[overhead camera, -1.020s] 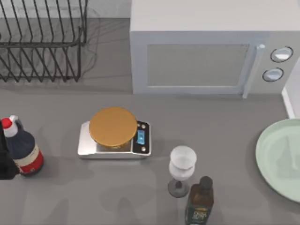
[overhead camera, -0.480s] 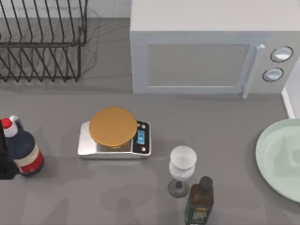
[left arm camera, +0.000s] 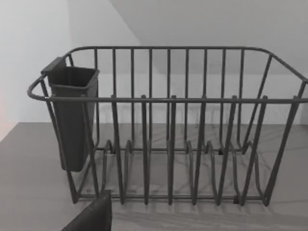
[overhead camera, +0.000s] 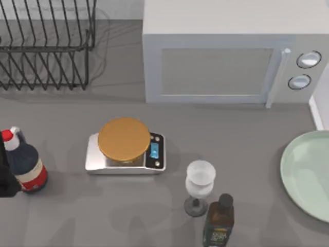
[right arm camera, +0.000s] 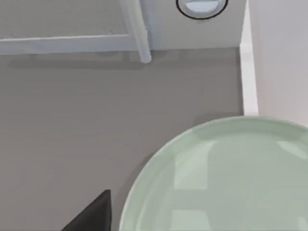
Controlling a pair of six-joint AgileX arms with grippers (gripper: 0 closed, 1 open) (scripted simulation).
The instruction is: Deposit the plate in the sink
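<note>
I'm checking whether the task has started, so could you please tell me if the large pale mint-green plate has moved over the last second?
No. The pale mint-green plate lies at the table's right edge, below the white microwave, as before.

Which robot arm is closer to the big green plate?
The right arm: its wrist camera looks down right over the plate. The left arm sits at the table's far left edge, across from the plate.
</note>
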